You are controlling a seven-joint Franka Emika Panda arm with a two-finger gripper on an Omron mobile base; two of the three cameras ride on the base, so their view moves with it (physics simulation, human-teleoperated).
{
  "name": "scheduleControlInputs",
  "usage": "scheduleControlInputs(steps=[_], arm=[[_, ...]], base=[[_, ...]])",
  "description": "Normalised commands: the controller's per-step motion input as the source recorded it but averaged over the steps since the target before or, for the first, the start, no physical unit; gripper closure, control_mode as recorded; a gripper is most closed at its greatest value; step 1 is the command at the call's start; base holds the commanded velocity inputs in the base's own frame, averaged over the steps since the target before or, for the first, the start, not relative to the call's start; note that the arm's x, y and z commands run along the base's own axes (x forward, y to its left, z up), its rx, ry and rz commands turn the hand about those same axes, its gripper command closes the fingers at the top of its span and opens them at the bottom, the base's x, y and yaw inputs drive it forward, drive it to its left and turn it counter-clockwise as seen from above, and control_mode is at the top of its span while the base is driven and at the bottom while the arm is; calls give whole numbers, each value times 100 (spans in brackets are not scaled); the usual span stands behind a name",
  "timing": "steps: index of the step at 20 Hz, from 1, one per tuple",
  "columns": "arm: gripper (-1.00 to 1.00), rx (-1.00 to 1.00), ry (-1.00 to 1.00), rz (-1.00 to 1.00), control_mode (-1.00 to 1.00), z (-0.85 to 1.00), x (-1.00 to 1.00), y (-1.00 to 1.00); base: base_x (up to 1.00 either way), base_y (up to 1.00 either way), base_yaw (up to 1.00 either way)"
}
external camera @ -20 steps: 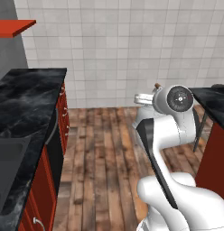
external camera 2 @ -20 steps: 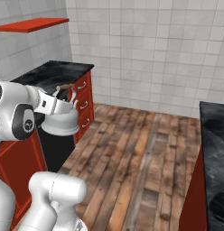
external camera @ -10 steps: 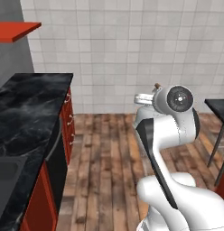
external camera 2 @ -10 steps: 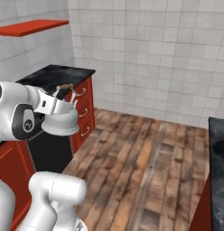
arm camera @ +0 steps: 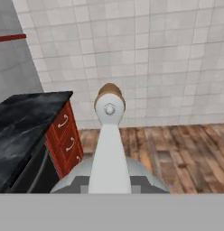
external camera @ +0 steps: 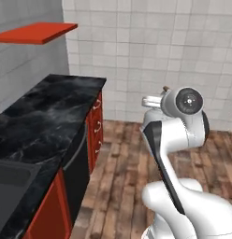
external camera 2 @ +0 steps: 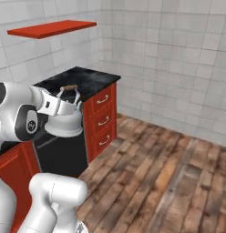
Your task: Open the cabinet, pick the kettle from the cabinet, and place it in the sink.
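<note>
My gripper (external camera 2: 68, 92) is shut on the arched brown-and-metal handle of the silvery-white kettle (external camera 2: 64, 121), which hangs in the air beside the counter's end. In the hand view the kettle's handle (arm camera: 109, 131) rises up the middle, with its rounded body (arm camera: 109, 173) below. From the left base view my arm covers most of the kettle, leaving the brown handle top (external camera: 165, 88) in sight. The black sink (external camera: 15, 184) is sunk in the counter at the lower left. The red wall cabinet is out of view.
A black marble counter (external camera: 47, 112) (external camera 2: 83, 77) runs along the left wall over red drawers (external camera 2: 103, 120) and a black appliance front (external camera 2: 62, 154). A red shelf (external camera: 38, 32) hangs above. Wooden floor (external camera 2: 169, 173) reaches to the tiled walls.
The whole picture has shifted, so the base has moved: counter and drawers now lie closer and more central. The kettle has stayed in the gripper, at the same place relative to the arm.
</note>
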Motion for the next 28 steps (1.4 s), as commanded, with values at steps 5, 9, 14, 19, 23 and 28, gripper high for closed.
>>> scheduleControlInputs(steps=[5,9,14,19,23,28], arm=[[100,0,0,0,100,0,0,0],[100,0,0,0,100,0,0,0],[100,0,0,0,100,0,0,0],[100,0,0,0,100,0,0,0],[100,0,0,0,100,0,0,0],[100,0,0,0,100,0,0,0]], base=[[30,-3,74],[28,-3,76],[25,-3,78],[33,-5,64],[47,-13,36],[45,-18,35]])
